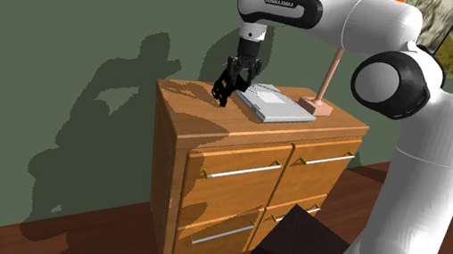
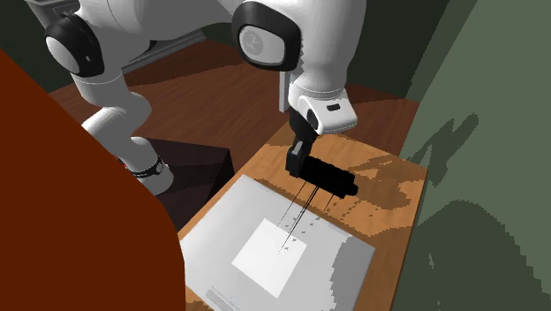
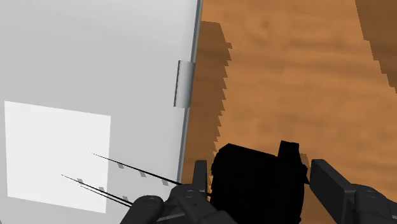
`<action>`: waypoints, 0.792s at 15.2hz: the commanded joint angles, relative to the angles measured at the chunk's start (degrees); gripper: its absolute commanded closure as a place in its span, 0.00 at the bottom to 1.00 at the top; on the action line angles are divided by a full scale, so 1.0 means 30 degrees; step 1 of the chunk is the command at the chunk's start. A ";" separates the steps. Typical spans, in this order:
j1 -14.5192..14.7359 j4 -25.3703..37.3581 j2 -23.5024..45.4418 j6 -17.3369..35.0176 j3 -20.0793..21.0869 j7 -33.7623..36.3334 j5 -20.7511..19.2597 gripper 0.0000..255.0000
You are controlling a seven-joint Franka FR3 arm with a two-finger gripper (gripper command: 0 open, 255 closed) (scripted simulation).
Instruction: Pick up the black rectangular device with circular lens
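While the shoulder view takes in the white arm (image 1: 422, 129) from stand to wrist, with FRANKA EMIKA legible in small letters on its upper link, it also gives the front of the wooden dresser (image 1: 227, 180): four drawers with pale bar handles, set against a green wall. On the dresser's top stand a lamp (image 1: 317, 105) with a pinkish foot and, just beside it, a flat grey slab (image 1: 274, 107). Looking down from above, the second exterior view adds a white square on the slab's face. The wrist view adds a small grey tab on the slab's edge. The end effector (image 1: 222, 96) hangs over the bare wood just beside that edge. Seen from the wrist, its fingers (image 3: 328, 181) are open around the black device (image 3: 254, 184), one on each side. Whether the device touches the wood I cannot tell.
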 commanded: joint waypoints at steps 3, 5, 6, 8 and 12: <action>0.0010 -0.0104 -0.0019 0.0079 0.0002 0.0014 -0.0007 1.00; 0.0010 -0.0048 0.0010 0.0052 0.0004 0.0016 -0.0003 1.00; 0.0014 -0.0064 -0.0001 0.0058 0.0006 0.0023 -0.0005 1.00; 0.0022 -0.0093 -0.0019 0.0068 0.0009 0.0033 -0.0007 1.00; -0.0036 0.1097 0.0255 -0.0848 -0.0008 -0.0001 0.0026 1.00</action>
